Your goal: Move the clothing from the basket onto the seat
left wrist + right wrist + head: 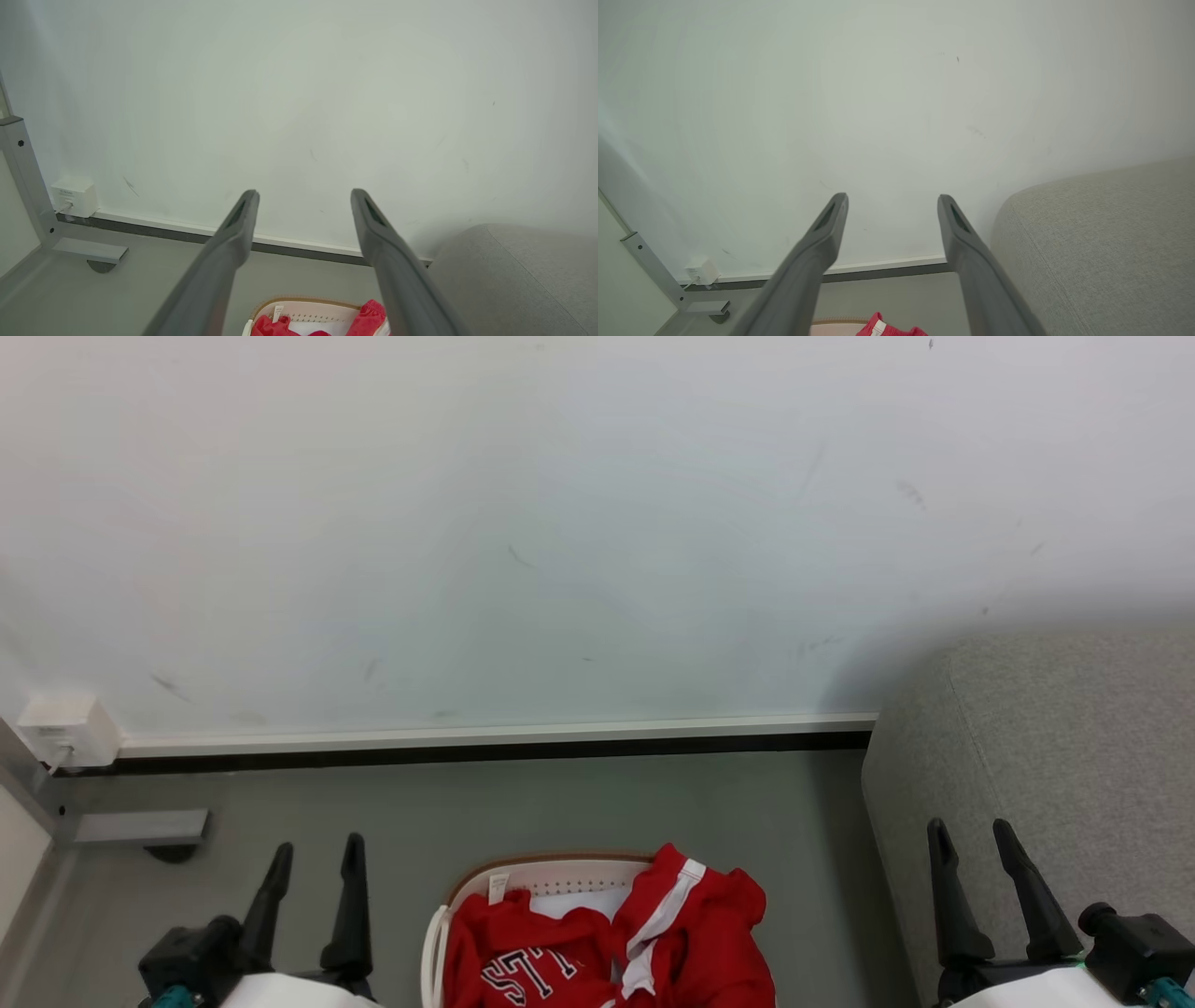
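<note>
While both arms hung short of the work, head view, stance: left gripper [318, 845] at lower left, right gripper [967, 826] at lower right, fingers parted, nothing held; judged a ready pose ahead of a first reach.
Head view, basket: the basket [569, 875] stood on the grey floor [560, 803] between the two grippers, cut off by the bottom edge.
Head view, clothing: the clothing [691, 933] lay heaped inside the basket, one fold riding up over the rim on the seat side. It was red with white stripe trim, black-and-white block letters on the left piece, and a small white label near the rim.
Head view, seat: the seat [1055, 756] rose just right of the basket in light grey weave; the closeness was judged to keep the carry short.
Left wrist view: left gripper [304, 192] spread wide and empty, aimed at the wall [299, 93]; basket [322, 318] and red cloth [369, 315] showed low between the fingers.
Right wrist view: right gripper [892, 197] equally wide and empty; seat [1101, 242] at right, a scrap of red clothing [882, 329] at the bottom edge.
Task state: judged not begun.
</note>
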Robot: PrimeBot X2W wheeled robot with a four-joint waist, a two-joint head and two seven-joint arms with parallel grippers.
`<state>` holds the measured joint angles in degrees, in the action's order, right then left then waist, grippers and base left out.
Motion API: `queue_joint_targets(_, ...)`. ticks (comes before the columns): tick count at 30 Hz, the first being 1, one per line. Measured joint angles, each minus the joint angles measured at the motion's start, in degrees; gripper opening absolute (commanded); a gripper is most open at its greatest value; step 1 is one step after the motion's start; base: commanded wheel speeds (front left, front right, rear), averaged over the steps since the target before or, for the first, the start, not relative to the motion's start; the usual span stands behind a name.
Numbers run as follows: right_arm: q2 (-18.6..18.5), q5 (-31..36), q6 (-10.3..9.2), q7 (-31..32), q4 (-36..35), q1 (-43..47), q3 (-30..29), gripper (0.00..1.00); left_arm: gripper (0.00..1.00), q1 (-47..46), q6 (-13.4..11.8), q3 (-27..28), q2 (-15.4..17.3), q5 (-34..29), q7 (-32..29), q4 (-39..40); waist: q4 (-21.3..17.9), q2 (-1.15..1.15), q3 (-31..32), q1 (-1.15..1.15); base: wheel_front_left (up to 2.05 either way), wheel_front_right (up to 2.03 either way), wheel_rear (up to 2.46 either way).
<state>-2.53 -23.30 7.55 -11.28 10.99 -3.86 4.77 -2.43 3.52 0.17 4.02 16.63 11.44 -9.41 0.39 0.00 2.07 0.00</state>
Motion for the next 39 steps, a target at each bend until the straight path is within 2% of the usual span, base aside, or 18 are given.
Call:
queue_joint_targets(27, -0.09, 9.79, 0.01, -3.04, 1.24, -0.62, 1.79, 1.00, 1.00, 0.00, 0.04, -0.44, -0.23, -12.65, 2.92, 0.67, 0.13, 0.00, 0.77, 0.00, 0.00, 0.00, 0.00)
queue_joint_targets(39, -0.14, 10.80, 0.01, -3.86, 1.14, -0.66, 1.88, 1.00, 1.00, 0.00, 0.73, 0.52, -0.60, -14.15, 3.69, 0.63, 0.03, 0.00, 1.17, 0.00, 0.00, 0.00, 0.00)
